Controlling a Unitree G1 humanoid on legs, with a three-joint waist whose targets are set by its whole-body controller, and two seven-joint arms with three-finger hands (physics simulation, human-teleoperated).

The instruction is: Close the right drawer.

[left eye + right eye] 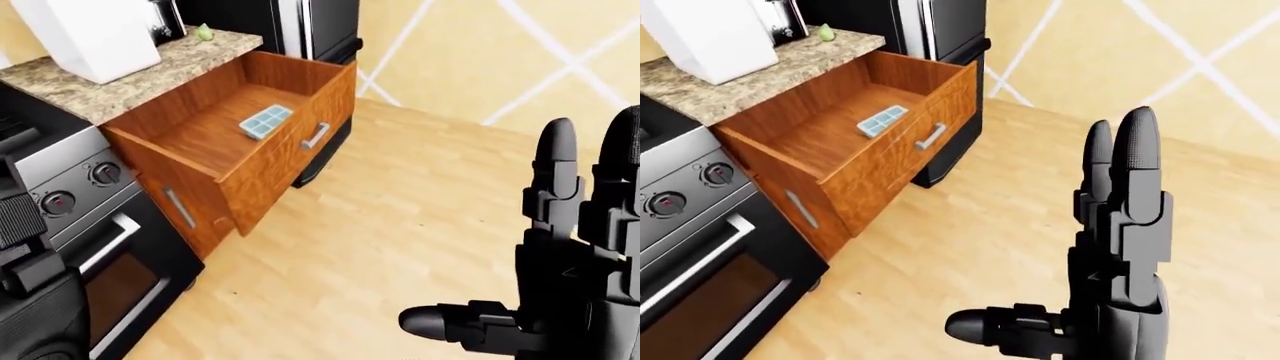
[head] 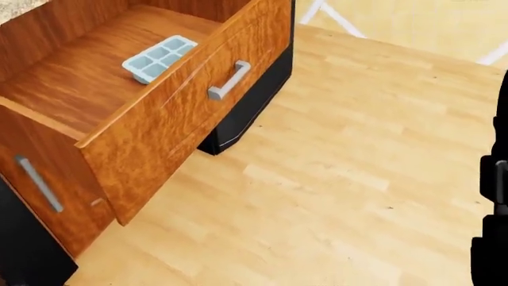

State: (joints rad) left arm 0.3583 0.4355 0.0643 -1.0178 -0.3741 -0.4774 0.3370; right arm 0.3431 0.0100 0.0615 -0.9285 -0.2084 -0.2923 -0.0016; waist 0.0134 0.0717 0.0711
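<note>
The right drawer [image 2: 159, 125] is pulled far out of the wooden cabinet, its silver handle [image 2: 228, 80] on the face panel. A pale blue ice cube tray [image 2: 159, 58] lies on the drawer floor. My right hand [image 1: 1110, 247] is raised at the lower right of the eye views, fingers [image 1: 1137, 172] straight up and thumb out, open and holding nothing. It hangs over the floor well to the right of the drawer and does not touch it. A dark block at the lower left of the left-eye view is my left hand [image 1: 30, 292]; a finger points up at the left edge.
A black stove [image 1: 75, 195] with knobs and an oven door stands left of the drawer. Below the drawer is a cabinet door [image 1: 185, 214]. The granite counter [image 1: 120, 86] carries a white box [image 1: 90, 34]. A black fridge [image 1: 310, 22] stands beyond, wood floor [image 2: 333, 179] to the right.
</note>
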